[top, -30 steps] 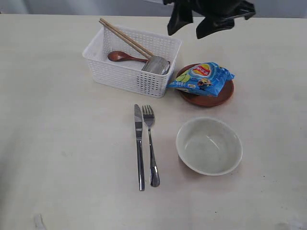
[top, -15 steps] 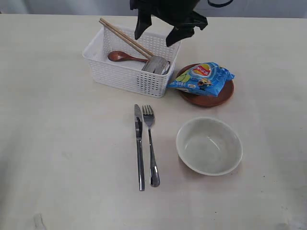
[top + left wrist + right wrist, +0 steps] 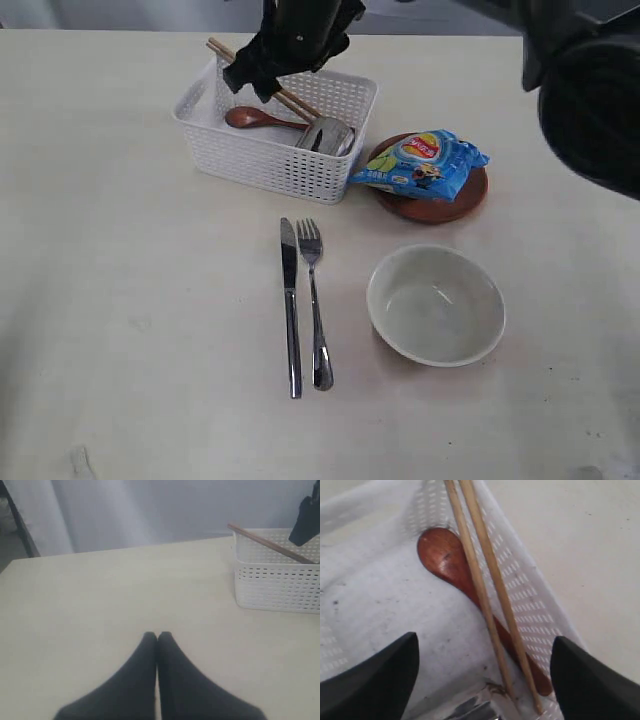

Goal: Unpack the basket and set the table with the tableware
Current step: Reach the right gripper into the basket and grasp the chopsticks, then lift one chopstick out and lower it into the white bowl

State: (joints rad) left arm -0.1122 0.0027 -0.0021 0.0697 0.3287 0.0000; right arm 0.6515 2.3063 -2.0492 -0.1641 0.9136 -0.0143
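Toward the upper middle of the exterior frame, the right hand hangs spread wide over the basket, which holds chopsticks, a spoon and what looks like a steel cup. The left hand is pinched closed above the tabletop. Knife, fork and bowl lie lower, centre and right.

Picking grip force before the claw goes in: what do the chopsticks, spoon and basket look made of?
Chopsticks: pale wood or bamboo, matte, with a tan surface that looks uncoated.
Spoon: reddish-brown wood, likely lacquered, given its soft sheen and darker streaks.
Basket: white plastic, semi-matte, with moulded lattice holes in its walls.
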